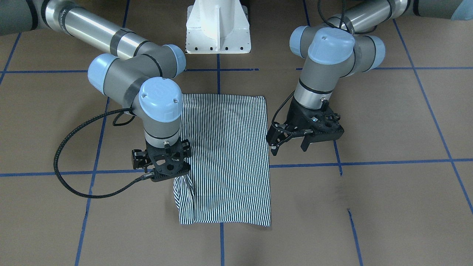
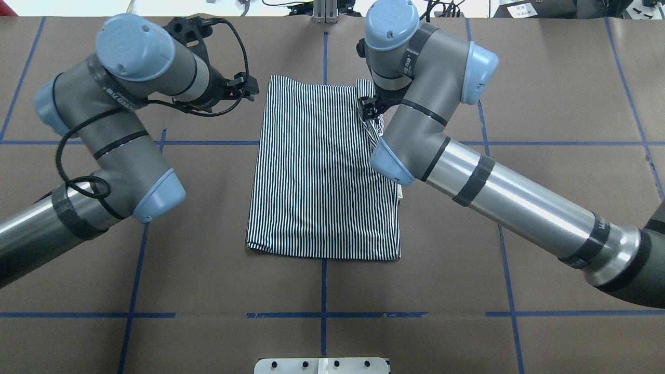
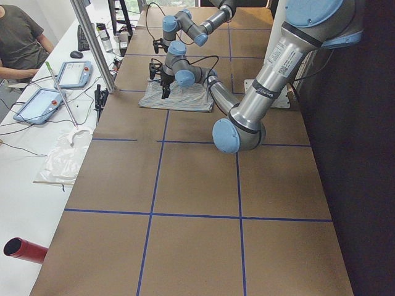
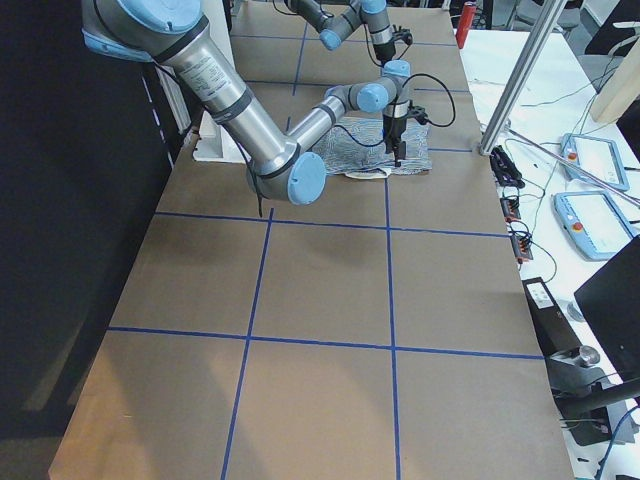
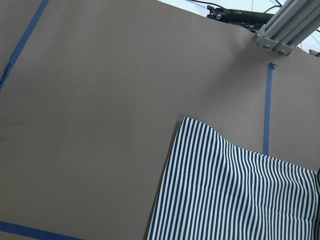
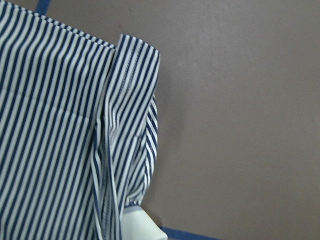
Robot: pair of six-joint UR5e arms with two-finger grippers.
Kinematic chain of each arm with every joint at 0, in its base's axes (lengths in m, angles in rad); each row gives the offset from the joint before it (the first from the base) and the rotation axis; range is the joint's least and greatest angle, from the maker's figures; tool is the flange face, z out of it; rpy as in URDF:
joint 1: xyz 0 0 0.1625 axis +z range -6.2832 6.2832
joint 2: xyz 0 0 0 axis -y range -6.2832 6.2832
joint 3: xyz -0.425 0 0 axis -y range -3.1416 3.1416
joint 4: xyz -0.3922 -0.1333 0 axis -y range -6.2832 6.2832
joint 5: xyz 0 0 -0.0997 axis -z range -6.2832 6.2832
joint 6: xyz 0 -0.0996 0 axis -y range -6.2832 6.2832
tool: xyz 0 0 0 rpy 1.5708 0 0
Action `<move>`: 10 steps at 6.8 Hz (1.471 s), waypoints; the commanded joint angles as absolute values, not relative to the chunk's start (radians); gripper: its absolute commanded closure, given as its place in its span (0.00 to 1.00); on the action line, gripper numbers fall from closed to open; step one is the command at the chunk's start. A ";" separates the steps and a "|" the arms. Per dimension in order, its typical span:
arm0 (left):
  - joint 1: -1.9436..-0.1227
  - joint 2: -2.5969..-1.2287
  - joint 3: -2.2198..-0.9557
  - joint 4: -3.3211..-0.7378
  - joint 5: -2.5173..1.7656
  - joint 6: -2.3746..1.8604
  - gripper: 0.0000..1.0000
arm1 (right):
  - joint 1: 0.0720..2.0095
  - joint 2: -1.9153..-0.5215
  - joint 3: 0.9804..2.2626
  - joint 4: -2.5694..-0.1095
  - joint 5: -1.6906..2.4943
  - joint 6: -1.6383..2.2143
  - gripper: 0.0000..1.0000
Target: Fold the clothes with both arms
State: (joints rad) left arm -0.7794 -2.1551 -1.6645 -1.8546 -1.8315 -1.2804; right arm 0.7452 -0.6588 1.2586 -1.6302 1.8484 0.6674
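The striped polo shirt [image 1: 229,155] lies flat as a folded rectangle in the middle of the table [image 2: 322,171]. A sleeve is tucked in along its edge on the robot's right [image 6: 130,125], and a cream collar bit [image 6: 142,227] peeks out there. My right gripper [image 1: 166,173] hovers over that bunched edge; it is open. My left gripper [image 1: 292,142] is open and empty, just off the shirt's other long edge. The left wrist view shows a shirt corner [image 5: 235,190] on bare table.
The white pedestal base [image 1: 218,29] stands behind the shirt. Blue tape lines [image 2: 324,314] cross the brown table. An aluminium post [image 3: 92,43], teach pendants [image 3: 74,74] and a seated person [image 3: 18,37] are along the far side.
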 commanded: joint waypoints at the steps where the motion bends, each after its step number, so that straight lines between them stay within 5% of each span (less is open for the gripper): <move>1: -0.798 -2.071 -1.767 -1.791 -1.853 -1.186 0.00 | 0.726 -0.589 1.132 -1.551 1.844 0.682 0.00; 10: -0.816 -2.028 -1.796 -1.769 -1.858 -1.137 0.00 | 0.765 -0.673 1.040 -1.502 1.756 0.496 0.00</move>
State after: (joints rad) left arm -0.8172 -2.0263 -1.7951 -1.7687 -1.8575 -1.1339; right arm 0.7126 -0.6267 1.0346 -1.5305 1.7491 0.5837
